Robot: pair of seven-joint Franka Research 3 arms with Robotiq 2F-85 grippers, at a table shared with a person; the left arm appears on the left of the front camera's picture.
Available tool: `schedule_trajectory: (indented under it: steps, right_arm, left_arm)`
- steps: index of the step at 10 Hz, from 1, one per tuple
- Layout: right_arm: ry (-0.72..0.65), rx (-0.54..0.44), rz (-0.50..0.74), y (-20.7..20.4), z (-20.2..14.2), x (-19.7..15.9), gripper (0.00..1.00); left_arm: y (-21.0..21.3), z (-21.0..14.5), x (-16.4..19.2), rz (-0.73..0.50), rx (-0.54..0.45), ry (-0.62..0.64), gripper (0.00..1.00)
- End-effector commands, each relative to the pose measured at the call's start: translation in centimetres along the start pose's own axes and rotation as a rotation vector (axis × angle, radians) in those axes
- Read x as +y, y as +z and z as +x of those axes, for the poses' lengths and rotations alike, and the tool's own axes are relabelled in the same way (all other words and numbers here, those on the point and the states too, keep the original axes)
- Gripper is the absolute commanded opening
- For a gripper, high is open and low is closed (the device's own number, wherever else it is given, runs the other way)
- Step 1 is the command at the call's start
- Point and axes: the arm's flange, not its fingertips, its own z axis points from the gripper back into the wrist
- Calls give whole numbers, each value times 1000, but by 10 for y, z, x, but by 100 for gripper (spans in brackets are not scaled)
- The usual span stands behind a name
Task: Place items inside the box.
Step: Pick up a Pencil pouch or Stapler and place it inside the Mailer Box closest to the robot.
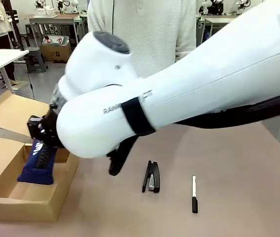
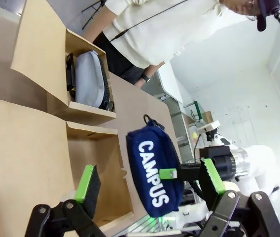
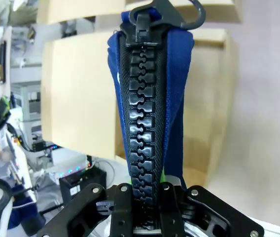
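I have my right gripper (image 3: 147, 197) clenched on the navy fabric "CAMPUS" zip pouch (image 3: 150, 113) at the brown cardboard box (image 1: 12, 200), left gripper (image 2: 150, 178) spread wide.

The navy "CAMPUS" pouch (image 2: 152, 173) hangs, apparently, above the box (image 2: 34, 148).

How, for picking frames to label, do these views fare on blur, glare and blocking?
Front view: the right arm looms near the lens, soft-edged, hiding the middle; stapler and marker are sharp. Left wrist view: rolled, far wall washed out, navy CAMPUS pouch print crisp. Right wrist view: zip sharp, background softer.
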Motion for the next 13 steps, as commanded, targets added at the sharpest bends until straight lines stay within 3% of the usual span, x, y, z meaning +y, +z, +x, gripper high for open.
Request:
schedule_trajectory:
  steps: [1,2,3,7,10,13]
  right_arm:
    - [-32,-23,15,-33,3,58,7]
    - [-18,-25,-86,-34,7,56,7]
    - [2,-6,12,-14,0,17,7]
    - [-54,30,-69,-58,2,42,7]
    - [-137,-18,-81,-73,-3,39,7]
    - [-136,-30,-123,-98,-6,41,7]
  left_arm:
    - [-1,-1,-1,-24,-16,-23,100]
    - [-1,-1,-1,-24,-16,-23,100]
    - [-1,-1,-1,-24,-16,-23,100]
    - [-1,-1,-1,-24,-16,-23,100]
    - [-1,-1,-1,-24,-16,-23,100]
    - [-1,-1,-1,-24,-16,-23,100]
